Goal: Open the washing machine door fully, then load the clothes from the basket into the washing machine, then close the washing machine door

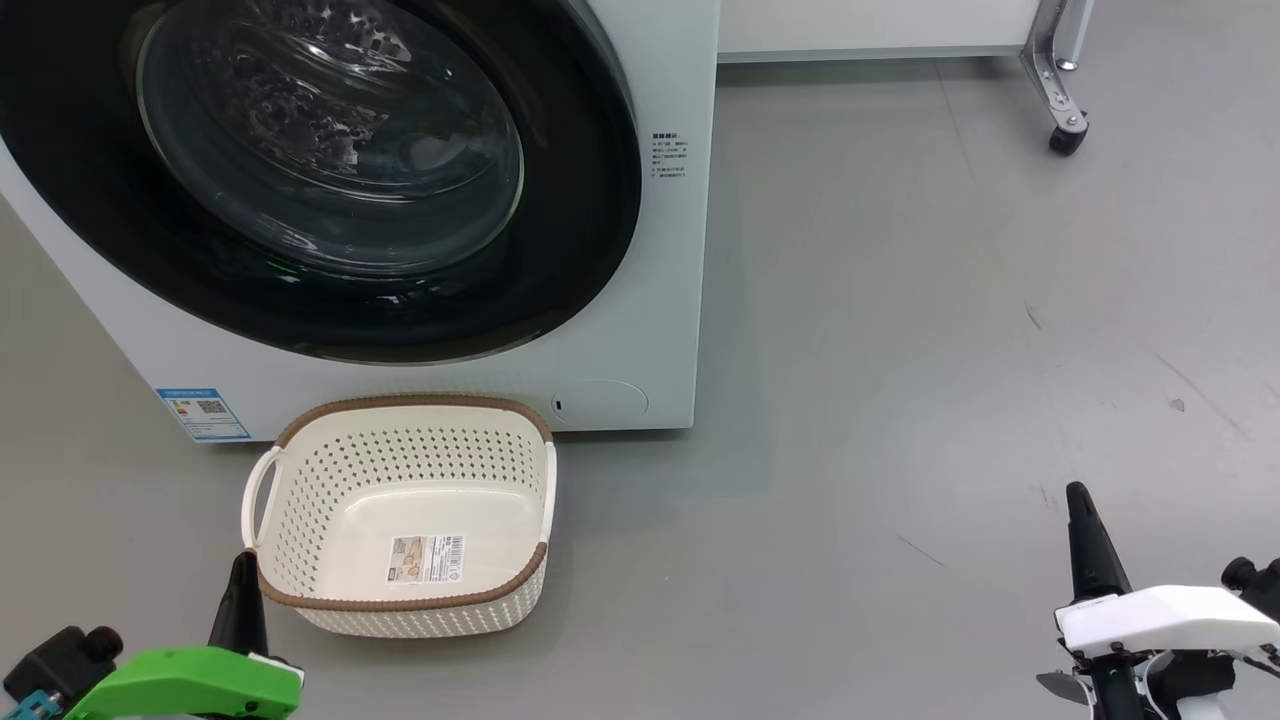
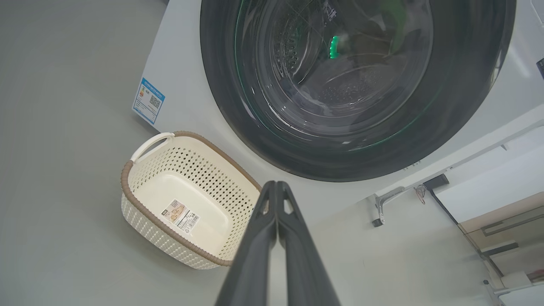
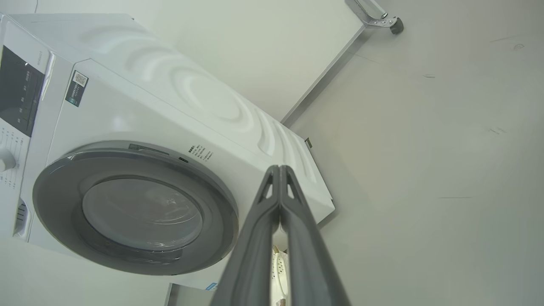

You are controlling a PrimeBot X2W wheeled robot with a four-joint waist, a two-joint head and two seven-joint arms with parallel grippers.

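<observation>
On the floor before the washing machine, basket empty, washing machine door shut, left gripper and right gripper clamped on nothing: seems past door-closing, calls only for backing away.

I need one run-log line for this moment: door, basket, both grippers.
washing machine door closed | basket empty, in front of washing machine | left gripper shut, holding nothing | right gripper shut, holding nothing

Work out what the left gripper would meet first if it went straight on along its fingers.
Probably the washing machine's white front just under the door, passing over the basket's rim; height is unclear.
</observation>
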